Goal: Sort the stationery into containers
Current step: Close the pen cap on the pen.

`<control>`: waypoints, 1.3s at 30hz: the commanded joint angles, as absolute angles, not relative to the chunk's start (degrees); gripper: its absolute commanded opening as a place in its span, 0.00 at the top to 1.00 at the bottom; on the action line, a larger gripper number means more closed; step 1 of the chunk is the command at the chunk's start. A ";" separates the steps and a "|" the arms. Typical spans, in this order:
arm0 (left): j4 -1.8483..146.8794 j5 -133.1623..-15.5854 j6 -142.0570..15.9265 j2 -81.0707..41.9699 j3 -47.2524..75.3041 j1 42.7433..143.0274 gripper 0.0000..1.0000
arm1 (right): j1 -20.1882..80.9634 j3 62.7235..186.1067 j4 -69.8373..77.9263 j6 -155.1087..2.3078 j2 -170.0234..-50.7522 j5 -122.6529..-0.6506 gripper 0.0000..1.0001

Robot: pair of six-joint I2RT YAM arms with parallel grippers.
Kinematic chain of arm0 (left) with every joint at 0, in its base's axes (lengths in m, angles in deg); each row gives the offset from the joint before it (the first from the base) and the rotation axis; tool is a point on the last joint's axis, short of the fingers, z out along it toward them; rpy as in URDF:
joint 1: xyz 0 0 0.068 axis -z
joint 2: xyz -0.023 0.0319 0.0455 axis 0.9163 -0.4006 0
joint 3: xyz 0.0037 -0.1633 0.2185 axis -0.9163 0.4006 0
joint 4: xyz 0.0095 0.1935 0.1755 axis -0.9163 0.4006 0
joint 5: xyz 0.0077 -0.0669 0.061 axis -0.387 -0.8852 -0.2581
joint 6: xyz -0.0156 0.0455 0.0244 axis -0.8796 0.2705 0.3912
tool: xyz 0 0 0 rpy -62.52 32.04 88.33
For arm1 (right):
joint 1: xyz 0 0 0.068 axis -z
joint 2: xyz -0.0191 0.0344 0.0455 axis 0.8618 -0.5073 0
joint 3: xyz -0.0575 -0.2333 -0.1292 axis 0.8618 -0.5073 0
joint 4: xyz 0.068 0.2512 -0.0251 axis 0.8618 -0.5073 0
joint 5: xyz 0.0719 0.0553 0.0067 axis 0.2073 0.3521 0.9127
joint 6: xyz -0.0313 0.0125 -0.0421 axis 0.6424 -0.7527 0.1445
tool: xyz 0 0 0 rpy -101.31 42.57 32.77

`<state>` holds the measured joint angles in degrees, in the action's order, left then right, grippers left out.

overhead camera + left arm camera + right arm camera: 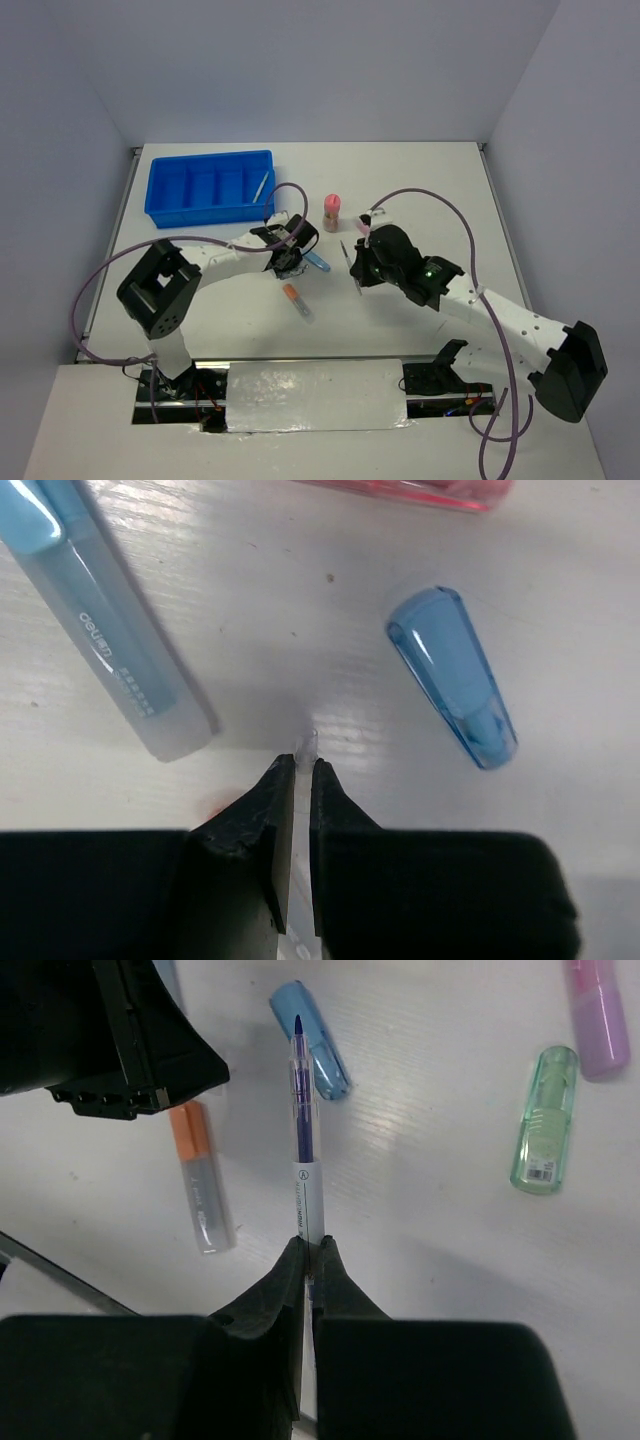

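Table (pixel 420 180) is white w/ pale walls round it. At the back left sits the blue tray (pixel 200 213). It has four thin slots. One pale pen (pixel 263 186) lies slanted in the slot at the far right. The other three look bare.

L arm is the one nearer the tray. The left gripper (pixel 303 765) is low over the table, just in front of the tray's right end. Its fingers are pinched tight on a thin clear stick (pixel 307 742), prob. a pen. Only the tip pokes out, so the stick runs the same way the fingers point. From there the tray is up and to the left in the top view, v. near. My guess: the next job is to lift the stick, swing it over a slot and turn it so it lies along the slot.

R side: the right gripper (pixel 307 1250) is squeezed closed on a blue-ink pen (pixel 302 1110) that sticks straight out in front. It is well apart from the tray.

Loose on the table:
- blue highlighter (pixel 110 630)
- orange marker (pixel 200 1185)
- green marker (pixel 545 1120)
- purple marker (pixel 598 1015)
- pink-capped tube (pixel 331 212), standing up
- blue cap (pixel 455 680), near the L fingers
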<state>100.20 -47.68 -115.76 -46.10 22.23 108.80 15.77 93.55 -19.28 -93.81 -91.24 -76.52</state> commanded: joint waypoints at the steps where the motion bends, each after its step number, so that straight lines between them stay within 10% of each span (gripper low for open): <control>1: 95.81 -50.64 -113.28 -39.17 23.53 108.84 1.00 | 15.66 91.76 -12.86 -92.44 -86.97 -72.90 1.00; 16: 66.13 -55.74 -104.76 -17.03 36.53 109.10 1.00 | 14.87 82.89 1.29 -94.36 -69.92 -61.29 1.00; 39: 36.39 -63.65 -100.35 4.70 50.60 108.57 1.00 | 3.53 84.64 15.80 -99.38 -76.68 -66.39 1.00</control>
